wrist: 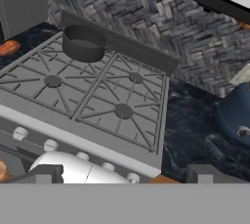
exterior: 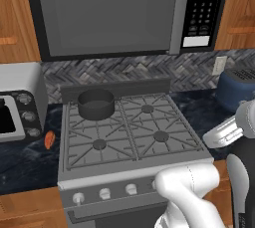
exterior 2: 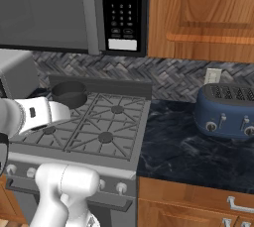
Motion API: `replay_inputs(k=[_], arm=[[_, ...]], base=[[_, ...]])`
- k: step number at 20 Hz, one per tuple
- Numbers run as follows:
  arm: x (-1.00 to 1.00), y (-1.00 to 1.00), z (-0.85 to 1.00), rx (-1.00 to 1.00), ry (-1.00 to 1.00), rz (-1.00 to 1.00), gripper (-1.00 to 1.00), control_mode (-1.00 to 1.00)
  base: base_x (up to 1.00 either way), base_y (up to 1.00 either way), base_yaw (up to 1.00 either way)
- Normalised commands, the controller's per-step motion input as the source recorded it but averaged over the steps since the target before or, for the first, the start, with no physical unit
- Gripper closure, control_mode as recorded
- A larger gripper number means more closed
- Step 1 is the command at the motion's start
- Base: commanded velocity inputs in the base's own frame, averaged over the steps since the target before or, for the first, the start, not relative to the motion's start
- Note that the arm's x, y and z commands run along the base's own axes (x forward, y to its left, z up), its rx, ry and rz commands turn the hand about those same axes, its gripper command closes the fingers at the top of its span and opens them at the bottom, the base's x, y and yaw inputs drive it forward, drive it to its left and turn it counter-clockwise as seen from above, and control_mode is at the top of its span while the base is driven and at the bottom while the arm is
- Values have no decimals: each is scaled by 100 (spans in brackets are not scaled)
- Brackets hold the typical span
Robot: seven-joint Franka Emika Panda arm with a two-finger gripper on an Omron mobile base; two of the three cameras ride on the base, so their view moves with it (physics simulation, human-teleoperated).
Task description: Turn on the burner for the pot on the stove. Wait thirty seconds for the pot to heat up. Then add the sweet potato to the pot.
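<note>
The grey stove (exterior: 119,172) has four burners under cast grates and a row of white knobs (exterior: 104,193) along its front. On the back-left grate stands the dark pot (exterior: 96,103), covering the burner beneath it; the pot (wrist: 84,43) also appears in the hand view and again, as pot (exterior 2: 69,93), from the right base. The orange-red sweet potato (exterior: 49,140) lies on the dark counter left of the stove, beside the toaster oven. My gripper (wrist: 126,175) is open and holds nothing. It hangs above the stove's front edge, looking across the grates toward the pot.
A silver toaster oven (exterior: 17,102) stands left of the stove. A blue toaster (exterior 2: 228,109) sits on the dark marble counter (exterior 2: 188,151) to the right. A microwave (exterior: 114,13) hangs low over the burners. My arm's white links (exterior 2: 34,114) cross in front of the stove.
</note>
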Motion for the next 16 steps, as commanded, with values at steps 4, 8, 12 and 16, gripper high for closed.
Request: replay_inputs(k=[4,8,12,16], arm=[[0,0,0,0,0,0,-100,-100],[0,0,0,0,0,0,-100,-100],[0,0,0,0,0,0,-100,-100],[0,0,0,0,0,0,-100,-100]], base=[[0,0,0],[0,0,0],[0,0,0],[0,0,0]])
